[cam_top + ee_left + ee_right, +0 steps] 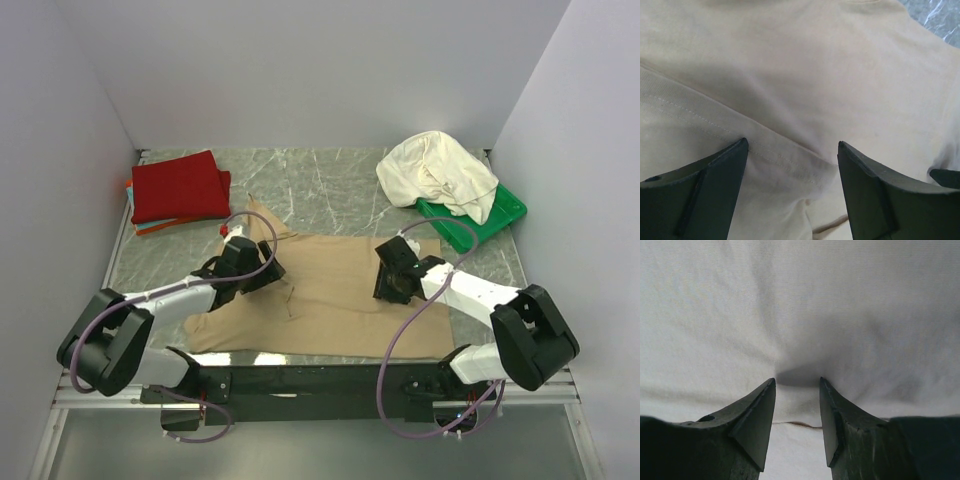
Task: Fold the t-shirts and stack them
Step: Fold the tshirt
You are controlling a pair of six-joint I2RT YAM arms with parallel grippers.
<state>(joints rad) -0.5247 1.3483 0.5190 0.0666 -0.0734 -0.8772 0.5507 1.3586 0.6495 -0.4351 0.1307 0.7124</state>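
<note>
While low on the smooth, flat tan-beige cloth t-shirt [335, 305] mid-frame: left gripper [792, 141] gaping, right gripper [797, 379] narrowly parted, dimpling it.

No readable writing anywhere.
The tan shirt [340, 290], the cream shirt [435, 172], the red shirt [180, 187] and the green tray [470, 232] all show plain surfaces. No letter, number, label or brand mark can be made out on any of them. The two close views of cloth show only bare fabric and a stitched seam.
</note>
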